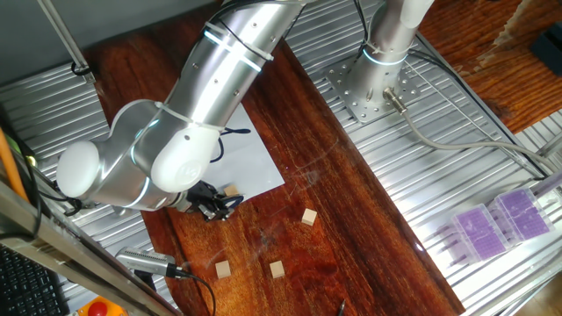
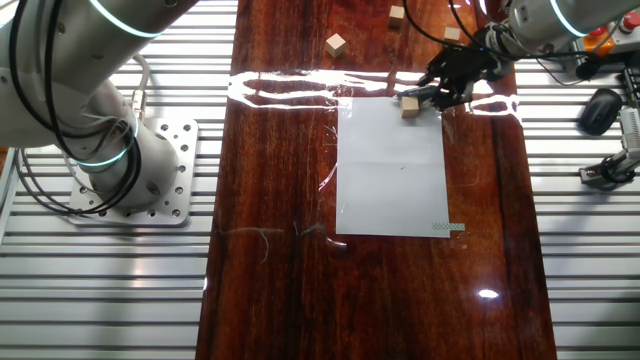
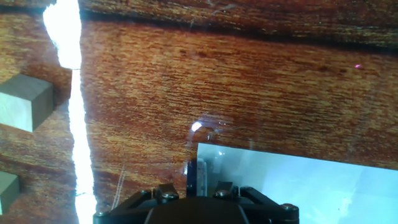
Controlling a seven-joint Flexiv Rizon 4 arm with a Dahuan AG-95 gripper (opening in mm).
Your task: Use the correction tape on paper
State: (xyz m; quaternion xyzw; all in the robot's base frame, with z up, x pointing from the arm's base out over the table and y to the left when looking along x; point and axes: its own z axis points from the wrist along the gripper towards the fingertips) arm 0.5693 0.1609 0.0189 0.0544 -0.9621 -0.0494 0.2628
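Observation:
The white paper lies on the dark wooden table; it also shows in both fixed views and in the hand view. My gripper hangs low at the paper's far corner, seen in both fixed views. In the hand view the gripper is shut on the correction tape, a narrow dark piece with a pale centre that stands right at the paper's corner edge. Most of the tape is hidden by the hand.
A tan wooden cube sits on the paper's corner beside the gripper. Other cubes lie on the wood beyond. Two cubes show left in the hand view. A patterned strip marks the paper's near corner.

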